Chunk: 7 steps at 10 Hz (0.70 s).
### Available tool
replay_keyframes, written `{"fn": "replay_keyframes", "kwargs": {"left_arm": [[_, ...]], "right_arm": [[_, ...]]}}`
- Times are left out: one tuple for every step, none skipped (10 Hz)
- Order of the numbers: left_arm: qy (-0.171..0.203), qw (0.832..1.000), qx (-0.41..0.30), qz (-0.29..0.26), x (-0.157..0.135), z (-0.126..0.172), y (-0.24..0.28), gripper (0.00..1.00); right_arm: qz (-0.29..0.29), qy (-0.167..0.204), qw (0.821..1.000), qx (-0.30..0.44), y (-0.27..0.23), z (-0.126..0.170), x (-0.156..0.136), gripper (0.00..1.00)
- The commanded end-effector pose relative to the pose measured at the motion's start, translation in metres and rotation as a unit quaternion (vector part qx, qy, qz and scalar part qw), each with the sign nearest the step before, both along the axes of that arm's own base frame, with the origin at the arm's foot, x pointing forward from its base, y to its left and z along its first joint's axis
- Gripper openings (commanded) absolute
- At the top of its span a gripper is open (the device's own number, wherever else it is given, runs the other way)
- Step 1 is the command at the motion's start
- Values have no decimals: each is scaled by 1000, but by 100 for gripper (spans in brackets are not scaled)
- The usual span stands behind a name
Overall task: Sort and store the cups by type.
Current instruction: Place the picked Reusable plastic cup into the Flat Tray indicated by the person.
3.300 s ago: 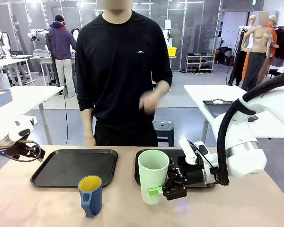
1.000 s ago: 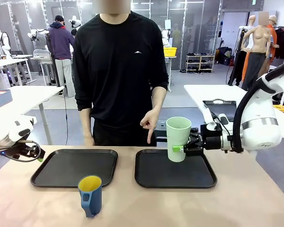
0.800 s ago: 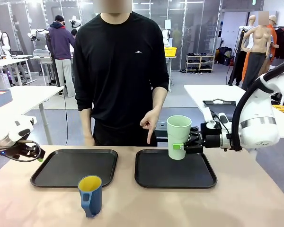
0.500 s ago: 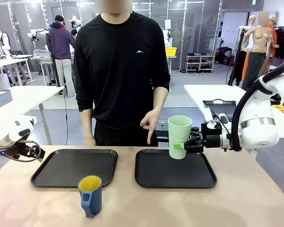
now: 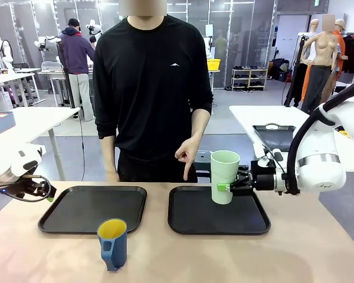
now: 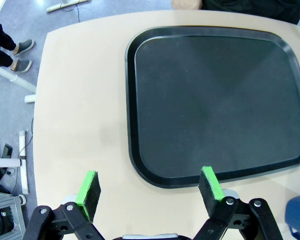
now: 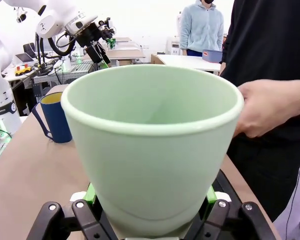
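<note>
Two cups, two trays, one worktop (image 5: 295, 253), listed near to far.

Item 1: mug (image 5: 112, 243), dark blue with a yellow inside and a handle. It stands upright on the worktop near the front edge, just in front of the left tray and apart from it.

Item 2: left hand (image 6: 149, 186), green pads spread wide with nothing between them. It is at the worktop's left side, beside the left tray.

Item 3: left tray (image 5: 76, 209), black, flat on the worktop.

Item 4: right tray (image 5: 194, 218), black, beside the left one and apart from it.

Item 5: tumbler (image 5: 224, 177), pale mint green, no handle, upright. The right hand (image 5: 227, 187) clamps it low on its sides over the middle of the right tray. Whether its base touches the tray cannot be told.

Item 6: person's hand (image 5: 186, 154), forefinger pointing down at the far edge of the right tray, just left of the tumbler. The person stands at the far side in a black top.
</note>
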<state>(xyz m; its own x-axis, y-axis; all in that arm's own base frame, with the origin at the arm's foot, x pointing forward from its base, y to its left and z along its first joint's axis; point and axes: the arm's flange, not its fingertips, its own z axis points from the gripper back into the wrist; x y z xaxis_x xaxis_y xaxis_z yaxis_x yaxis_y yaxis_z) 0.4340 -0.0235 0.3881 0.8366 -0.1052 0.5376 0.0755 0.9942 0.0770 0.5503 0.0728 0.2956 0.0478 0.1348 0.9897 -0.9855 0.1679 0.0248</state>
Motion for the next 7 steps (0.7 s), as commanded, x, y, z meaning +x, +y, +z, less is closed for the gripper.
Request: {"fn": "replay_keyframes", "kwargs": {"left_arm": [[-1,1000,4,-1,-1,0,-1,100],[-1,1000,4,-1,-1,0,-1,100],[-1,1000,4,-1,-1,0,-1,100],[-1,1000,4,-1,-1,0,-1,100],[-1,1000,4,-1,-1,0,-1,100],[-1,1000,4,-1,-1,0,-1,100],[-1,1000,4,-1,-1,0,-1,100]], "right_arm": [[-5,13,1000,18,4,-13,11,85],[-11,14,1000,15,6,-22,13,85],[-16,12,1000,10,7,-33,18,85],[-18,14,1000,9,8,-40,20,85],[-19,19,1000,9,8,-47,23,85],[-21,25,999,8,9,-54,25,85],[-26,28,999,4,9,-61,28,85]]}}
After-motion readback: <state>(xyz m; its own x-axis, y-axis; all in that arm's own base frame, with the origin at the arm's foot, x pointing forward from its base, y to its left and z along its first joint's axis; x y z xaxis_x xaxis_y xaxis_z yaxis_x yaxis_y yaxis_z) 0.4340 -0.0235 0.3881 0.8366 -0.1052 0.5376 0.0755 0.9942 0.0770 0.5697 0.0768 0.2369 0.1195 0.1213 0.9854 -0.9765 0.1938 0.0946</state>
